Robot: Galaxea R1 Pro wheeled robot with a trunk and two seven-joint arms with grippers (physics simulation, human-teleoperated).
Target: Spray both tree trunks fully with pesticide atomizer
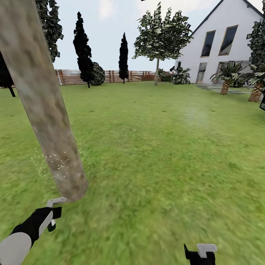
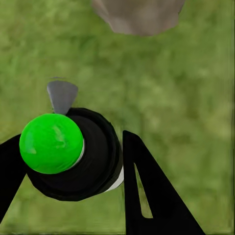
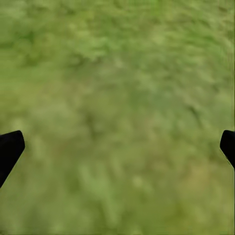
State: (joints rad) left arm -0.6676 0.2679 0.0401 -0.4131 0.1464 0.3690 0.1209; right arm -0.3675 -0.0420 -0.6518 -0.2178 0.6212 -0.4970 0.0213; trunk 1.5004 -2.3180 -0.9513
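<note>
The pesticide atomizer [image 2: 98, 156] has a black body, a bright green round cap and a grey nozzle. My left gripper [image 2: 73, 164] is shut on it, one black finger on each side. In the head view this gripper [image 1: 54, 213] sits low at the left, and the atomizer's grey nozzle [image 1: 56, 201] points at the foot of a thick grey-tan tree trunk [image 1: 44, 106]. White specks dot the trunk's lower part. A second leafy tree [image 1: 159, 40] stands far off near the fence. My right gripper [image 1: 200, 254] is open over bare grass, holding nothing.
Green lawn [image 1: 158, 147] spreads ahead to a brown slatted fence [image 1: 110, 76]. Black cone-shaped trees [image 1: 84, 48] line the fence. A white house [image 1: 224, 40] and short palms [image 1: 226, 79] stand at the far right.
</note>
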